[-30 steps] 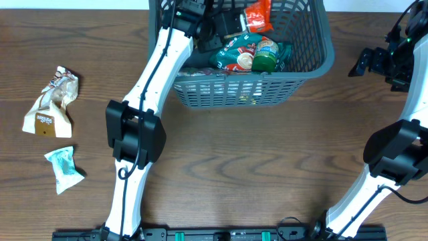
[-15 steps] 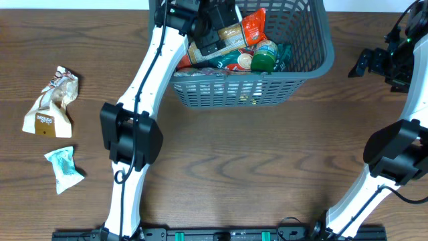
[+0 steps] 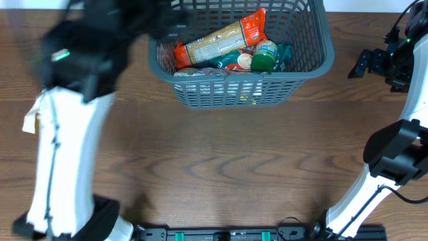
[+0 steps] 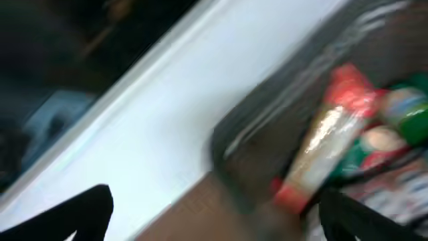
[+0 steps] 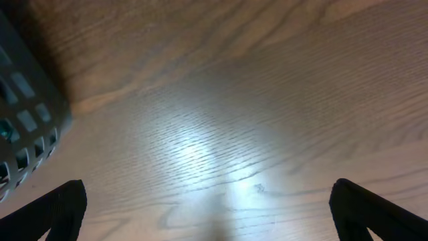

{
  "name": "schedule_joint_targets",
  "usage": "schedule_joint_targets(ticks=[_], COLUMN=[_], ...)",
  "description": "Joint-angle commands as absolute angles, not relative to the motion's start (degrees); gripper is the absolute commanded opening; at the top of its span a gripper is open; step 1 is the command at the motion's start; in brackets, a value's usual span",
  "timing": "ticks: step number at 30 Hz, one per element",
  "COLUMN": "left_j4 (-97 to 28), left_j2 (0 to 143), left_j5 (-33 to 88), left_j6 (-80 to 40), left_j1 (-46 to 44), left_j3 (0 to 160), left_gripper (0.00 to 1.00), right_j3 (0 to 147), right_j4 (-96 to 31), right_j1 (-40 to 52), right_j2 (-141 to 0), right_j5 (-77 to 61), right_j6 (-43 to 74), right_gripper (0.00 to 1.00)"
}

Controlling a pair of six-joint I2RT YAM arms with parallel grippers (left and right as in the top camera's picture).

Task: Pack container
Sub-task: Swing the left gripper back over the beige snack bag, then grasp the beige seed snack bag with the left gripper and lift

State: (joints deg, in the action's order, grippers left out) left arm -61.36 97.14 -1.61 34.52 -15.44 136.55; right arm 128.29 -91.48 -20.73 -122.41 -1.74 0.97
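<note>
Left wrist view, badly blurred, is showing the left end effector (image 4: 215, 195) with its fingers standing spread wide and nothing lying between them. It is hanging over a corner of the container (image 4: 227, 154). The right end effector (image 5: 208, 184) is likewise gaping empty over bare counter (image 5: 234, 120), near the container's side. Overhead, the container is sitting at the counter's far edge, holding a long orange-ended packet (image 3: 224, 40) that is lying across green packets (image 3: 234, 61). The blurred left arm (image 3: 73, 100) is covering the counter's left side.

A dark brown wood-grain counter (image 3: 234, 161) fills the overhead frame (grain running left to right); a soft glare (image 5: 214, 167) sits mid-frame in the right wrist view.
</note>
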Motion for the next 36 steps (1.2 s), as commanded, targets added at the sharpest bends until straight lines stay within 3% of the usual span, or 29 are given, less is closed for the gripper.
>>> schedule_joint_targets(ticks=[1,8,13,26,36], left_j4=[-66.26,-71.94,-71.81,-70.76,-69.97], left_j2=[97.32,101.30,109.40,131.94,140.46], left_j5=[-7.53,-1.54,-1.21,-0.58,-0.38], left_j6=[29.19,29.28,29.85,33.39,35.81], left_j1=[-6.48,13.08,21.08,26.94,28.18], left_j3=[136.16,135.22,133.69,132.97,132.97], left_gripper=[0.98,0.99,0.99,0.99,0.99], right_j3=[128.18,128.18,128.18,128.18,128.18], right_j4=[-91.55,-91.11,-90.43,-88.18,-87.42], right_j1=[-20.51,-20.47,-20.47,-20.49,-20.62], right_j2=[-122.39,-122.39,-122.39,-122.39,-122.39], right_j5=[-2.17,-2.17,-2.15,-2.11,-0.25], right_j6=[0.10,0.14,0.16,0.14,0.10], right_gripper=[0.99,0.99,0.99,0.99,0.99])
